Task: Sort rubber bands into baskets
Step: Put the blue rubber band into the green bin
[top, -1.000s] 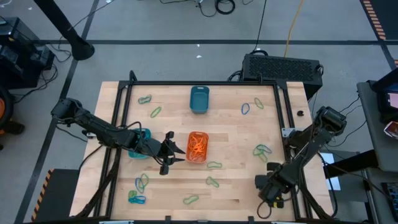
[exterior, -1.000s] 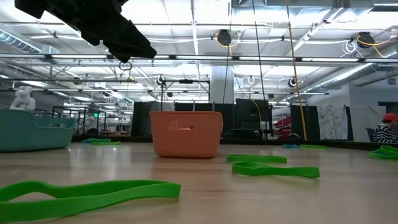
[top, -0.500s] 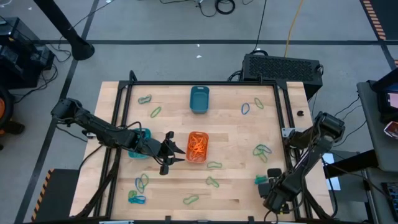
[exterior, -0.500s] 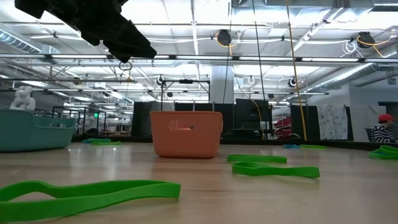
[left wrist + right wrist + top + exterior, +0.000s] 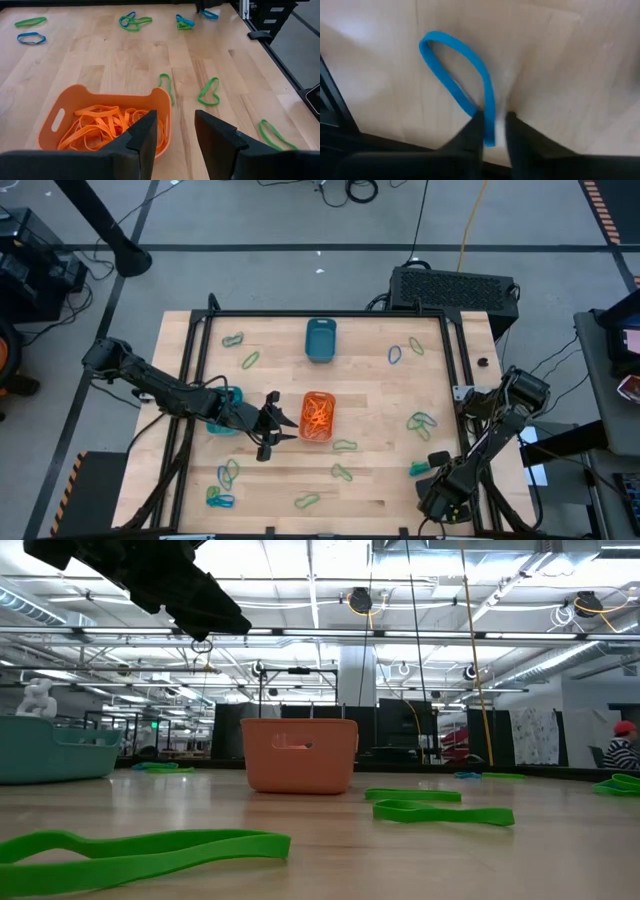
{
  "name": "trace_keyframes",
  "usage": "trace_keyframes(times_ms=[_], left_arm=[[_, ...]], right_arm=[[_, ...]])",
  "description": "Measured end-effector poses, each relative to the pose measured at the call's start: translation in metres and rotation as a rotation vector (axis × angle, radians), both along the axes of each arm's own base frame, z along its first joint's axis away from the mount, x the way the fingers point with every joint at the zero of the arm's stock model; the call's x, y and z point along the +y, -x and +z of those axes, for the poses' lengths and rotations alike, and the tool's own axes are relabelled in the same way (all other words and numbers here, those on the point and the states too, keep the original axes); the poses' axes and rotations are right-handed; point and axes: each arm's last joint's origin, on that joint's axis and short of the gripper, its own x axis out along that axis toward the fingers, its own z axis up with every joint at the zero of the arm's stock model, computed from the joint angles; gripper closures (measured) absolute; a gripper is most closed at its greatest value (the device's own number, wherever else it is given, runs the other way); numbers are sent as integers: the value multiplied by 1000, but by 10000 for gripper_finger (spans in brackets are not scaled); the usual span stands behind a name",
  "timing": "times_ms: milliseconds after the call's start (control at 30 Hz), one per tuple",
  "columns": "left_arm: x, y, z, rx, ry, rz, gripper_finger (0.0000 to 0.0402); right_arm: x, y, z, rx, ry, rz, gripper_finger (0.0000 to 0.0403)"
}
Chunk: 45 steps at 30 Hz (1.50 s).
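Note:
My right gripper [image 5: 492,131] is at the table's near right corner [image 5: 421,471], pointing steeply down and closing on a blue rubber band [image 5: 460,75] that lies on the wood. My left gripper [image 5: 175,135] hovers open at the orange basket's [image 5: 318,416] left side, above its rim [image 5: 107,92]; the basket holds orange bands. In the low view that gripper [image 5: 200,610] hangs at the upper left. A dark teal basket [image 5: 320,339] stands at the far middle. A turquoise basket [image 5: 230,394] shows partly under my left arm. My right gripper has one end of the blue band's loop [image 5: 489,120] between its two still parted fingertips, coming from above and pointing steeply down. The rest of the loop lies flat and slack on the table, stretching away from the fingers.
Green bands lie loose near the orange basket [image 5: 345,445], toward the near edge [image 5: 306,501] and at the right [image 5: 421,421]. A green and blue cluster [image 5: 222,485] sits near left, more bands at the far corners [image 5: 394,355]. Black frame rails [image 5: 452,370] border the table.
My right gripper has sunk toward the table at the near right corner, tipped to point more steeply down and rolled at the wrist; the blue band beside it has come into sight in the high view.

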Motion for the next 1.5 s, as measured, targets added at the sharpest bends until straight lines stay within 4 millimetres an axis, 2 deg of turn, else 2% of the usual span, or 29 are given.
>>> trace_keyframes(times_ms=[67, 300, 400, 600, 767, 867, 1100, 1267, 1367, 1500], left_arm=[[0, 0, 0, 0, 0, 0, 262], [0, 0, 0, 0, 0, 0, 262], [0, 0, 0, 0, -1, 0, 262], [0, 0, 0, 3, -2, -1, 262], [1, 2, -3, 34, -12, 0, 262], [1, 4, -7, 78, -8, 11, 262], [1, 7, -11, 141, 46, 27, 262], [-5, 8, -10, 141, 102, 3, 262], [-11, 7, -5, 86, 107, -26, 262], [-16, 4, 3, -9, 96, -67, 262]], right_arm=[[-2, -2, 4, -3, -19, -19, 390], [-6, -13, 41, -48, -60, -70, 400], [-9, -19, 59, -118, -61, -83, 400], [-17, -47, 89, -459, 30, -56, 401], [-29, -84, 106, -771, 118, -27, 402], [-39, -106, 112, -919, 127, -5, 402], [-67, -149, 124, -1137, 128, 42, 403], [-90, -178, 131, -1292, 138, -26, 403], [-100, -192, 127, -1331, 148, -74, 403], [-109, -205, 110, -1292, 161, -80, 403]])
